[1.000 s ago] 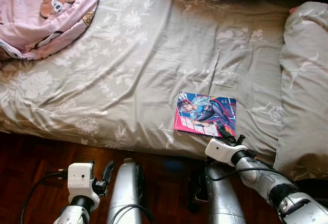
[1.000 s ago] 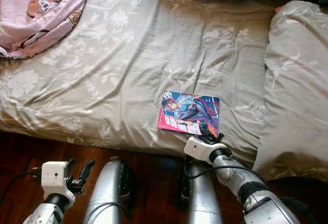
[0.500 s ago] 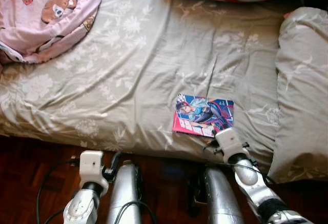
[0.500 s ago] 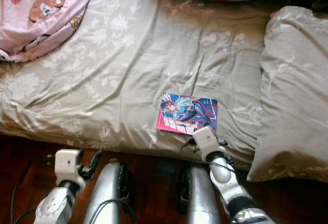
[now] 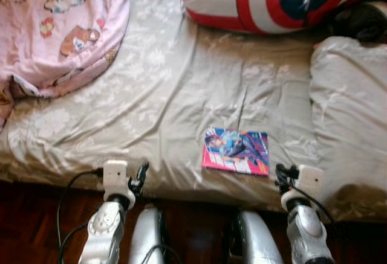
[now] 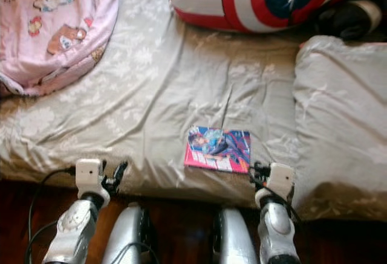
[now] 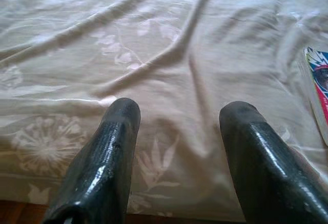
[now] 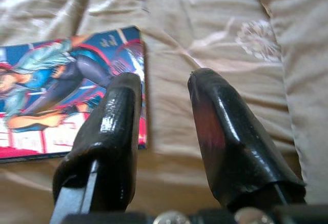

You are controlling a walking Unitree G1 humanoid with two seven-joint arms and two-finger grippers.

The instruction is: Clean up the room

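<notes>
One comic book point(image 5: 236, 151) is seen flat on the bed point(image 5: 175, 95) near its front edge, the right claw point(image 5: 282, 174) just beside it, the left claw point(image 5: 140, 173) farther along that edge. In the left wrist view, fingers point(image 7: 100, 167) are spread wide over the sheet. In the right wrist view, fingers point(image 8: 107, 131) are parted, empty, one over the book's edge.

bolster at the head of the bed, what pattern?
The bolster has red and white stripes, plus a dark blue patch. Clearest in the left eye view.
</notes>
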